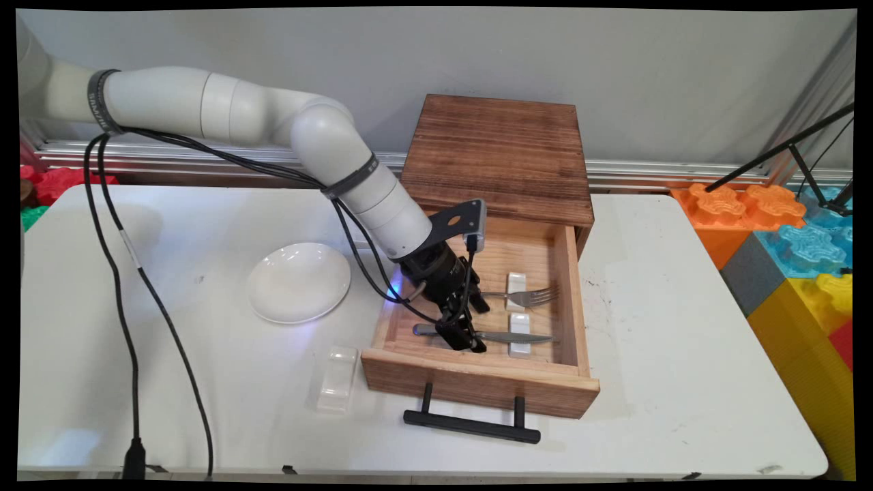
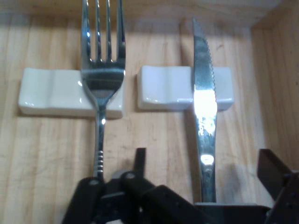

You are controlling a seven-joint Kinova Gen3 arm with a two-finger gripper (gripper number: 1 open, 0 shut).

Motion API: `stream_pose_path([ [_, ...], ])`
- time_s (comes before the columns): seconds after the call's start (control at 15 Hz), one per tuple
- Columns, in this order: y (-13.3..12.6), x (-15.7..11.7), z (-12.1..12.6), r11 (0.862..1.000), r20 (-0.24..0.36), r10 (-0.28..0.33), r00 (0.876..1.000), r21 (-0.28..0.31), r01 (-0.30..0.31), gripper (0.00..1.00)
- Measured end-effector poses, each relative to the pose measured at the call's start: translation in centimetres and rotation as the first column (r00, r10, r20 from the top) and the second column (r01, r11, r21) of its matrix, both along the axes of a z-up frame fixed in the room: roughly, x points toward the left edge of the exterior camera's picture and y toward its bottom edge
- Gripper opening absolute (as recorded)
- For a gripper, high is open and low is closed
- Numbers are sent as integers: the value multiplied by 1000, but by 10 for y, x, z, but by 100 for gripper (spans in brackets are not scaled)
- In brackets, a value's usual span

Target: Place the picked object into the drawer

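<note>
The open wooden drawer [image 1: 477, 383] of a brown wooden box [image 1: 498, 146] holds a fork [image 1: 528, 296] [image 2: 100, 79] and a serrated knife [image 1: 522, 337] [image 2: 204, 93]. Each lies across its own small white rest [image 2: 51, 91] [image 2: 166, 87]. My gripper [image 1: 470, 326] [image 2: 208, 175] is down inside the drawer and open. Its fingers [image 2: 140, 163] stand on either side of the knife's handle without closing on it. The fork's handle runs just outside the left finger in the hand view.
A white plate [image 1: 299, 281] lies on the table left of the drawer. A clear rest [image 1: 336, 378] sits near the drawer's front left corner. The drawer's black handle [image 1: 470, 423] juts toward the near edge. Coloured foam blocks [image 1: 784, 239] stand at the right.
</note>
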State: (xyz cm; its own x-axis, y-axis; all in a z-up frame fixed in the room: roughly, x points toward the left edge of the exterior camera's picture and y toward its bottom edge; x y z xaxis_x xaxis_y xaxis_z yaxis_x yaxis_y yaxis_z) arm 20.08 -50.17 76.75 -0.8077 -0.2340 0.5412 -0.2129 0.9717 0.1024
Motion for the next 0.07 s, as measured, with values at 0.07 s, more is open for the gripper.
stream_pose_path([
  [0.07,-1,0,3,1000,-3,1,1000,-2,-1,100],
])
